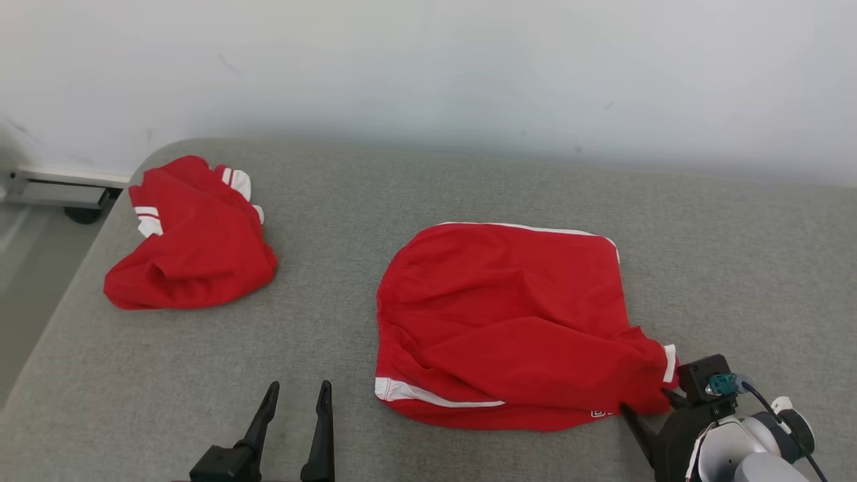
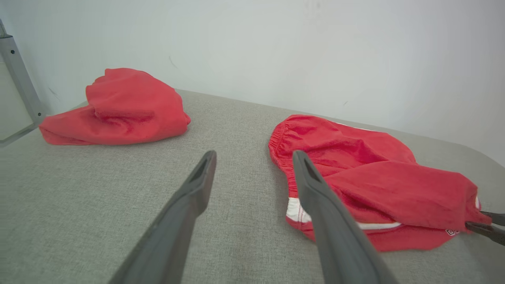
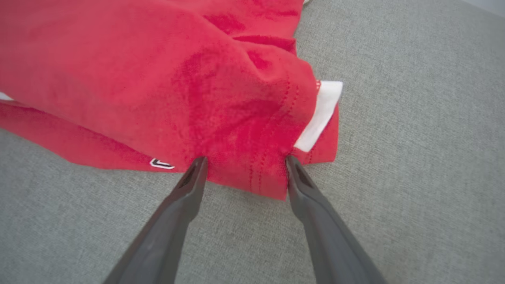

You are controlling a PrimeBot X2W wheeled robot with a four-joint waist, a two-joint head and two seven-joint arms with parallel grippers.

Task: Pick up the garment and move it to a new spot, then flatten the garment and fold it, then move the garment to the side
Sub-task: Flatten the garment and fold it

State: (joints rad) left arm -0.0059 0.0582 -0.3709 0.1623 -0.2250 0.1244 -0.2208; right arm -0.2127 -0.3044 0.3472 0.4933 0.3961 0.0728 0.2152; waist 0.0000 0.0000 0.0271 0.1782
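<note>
A red garment (image 1: 502, 314) with white trim lies spread and partly doubled over on the middle of the grey cushioned surface (image 1: 703, 234). My right gripper (image 1: 648, 402) is at its near right corner. In the right wrist view the right gripper (image 3: 245, 159) stands open, its two fingers either side of the garment's (image 3: 158, 79) hem corner, touching the cloth without pinching it. My left gripper (image 1: 299, 387) is open and empty over bare surface, to the left of the garment. In the left wrist view, the left gripper (image 2: 254, 154) points past the garment's (image 2: 355, 169) elastic waistband.
A second red garment (image 1: 194, 248) with white stripes lies crumpled at the far left corner, also seen as a red heap (image 2: 122, 110). The surface's left edge drops to the floor by a metal frame (image 1: 60, 187). A white wall (image 1: 428, 67) backs the surface.
</note>
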